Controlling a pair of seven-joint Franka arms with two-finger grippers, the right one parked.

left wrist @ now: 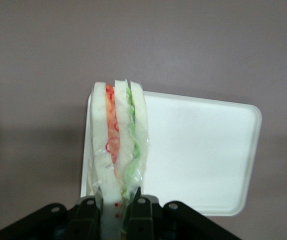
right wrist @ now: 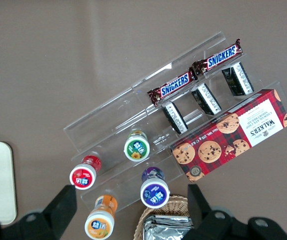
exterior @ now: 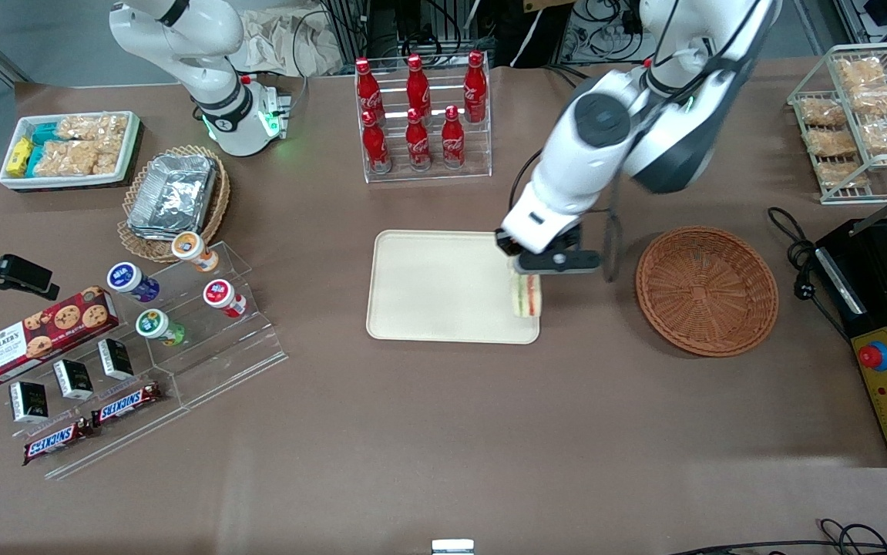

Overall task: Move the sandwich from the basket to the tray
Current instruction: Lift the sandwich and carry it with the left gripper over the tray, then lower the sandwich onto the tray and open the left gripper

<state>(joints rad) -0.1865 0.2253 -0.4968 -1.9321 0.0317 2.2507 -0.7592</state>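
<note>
Sandwich (exterior: 526,295) pinched upright in gripper (exterior: 529,282), centre-right of front frame, over tray (exterior: 435,285) edge nearest basket (exterior: 707,290).

Judgement: shift further toward tray middle before lowering; release only once bread rests flat, else wedge may tip over rim.

Tray bare, ample room. Basket empty, apart from tray.

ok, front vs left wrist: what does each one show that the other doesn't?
Front only: the basket, with nothing in it, toward the working arm's end of the table; the cola bottles farther from the camera than the tray; the snack displays toward the parked arm's end.

Left wrist only: the gripper shut on the sandwich's narrow end, and the orange-red and green layers seen edge-on.

Both: the sandwich held over the tray at its edge nearest the basket.
</note>
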